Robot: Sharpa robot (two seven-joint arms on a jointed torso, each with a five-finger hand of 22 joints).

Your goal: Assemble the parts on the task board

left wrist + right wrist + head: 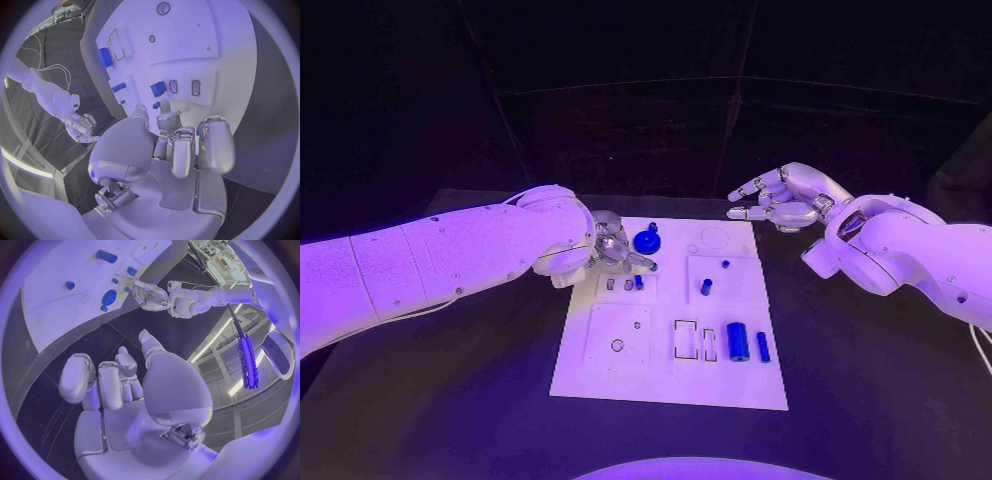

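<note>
Now | left robot hand (pixel 607 248) beside blue knob part (pixel 646 241) | touching unclear

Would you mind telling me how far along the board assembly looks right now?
Early to midway, I'd judge. A blue knob-shaped part already stands on the task board. The left hand works over the small slots beside it; whether it holds anything is unclear. Two blue cylinders lie loose, and the right hand hovers empty beyond the board.
</note>
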